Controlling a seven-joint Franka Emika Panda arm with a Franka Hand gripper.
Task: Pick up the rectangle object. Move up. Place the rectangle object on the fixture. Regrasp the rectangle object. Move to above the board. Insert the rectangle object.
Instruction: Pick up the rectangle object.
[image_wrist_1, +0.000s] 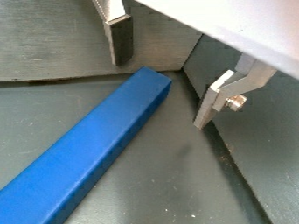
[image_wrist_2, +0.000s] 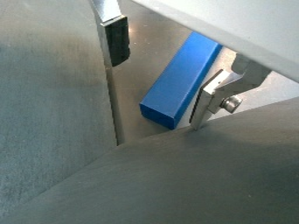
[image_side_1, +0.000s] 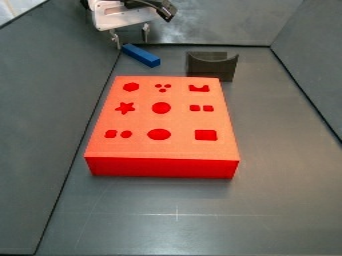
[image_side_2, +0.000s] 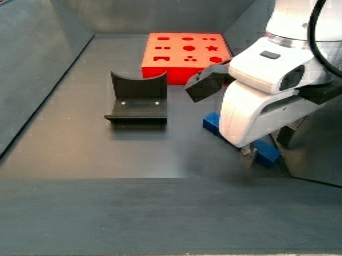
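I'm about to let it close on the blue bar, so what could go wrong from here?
1. The open tool straddles only the end of the blue rectangular bar, so the bar could pivot or tilt when lifted.
2. The bar lies near the grey wall, so a finger might touch it.

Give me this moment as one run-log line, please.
stage: pick approach | hand: open, low over blue bar end | bar: on floor | fixture: empty | board: untouched
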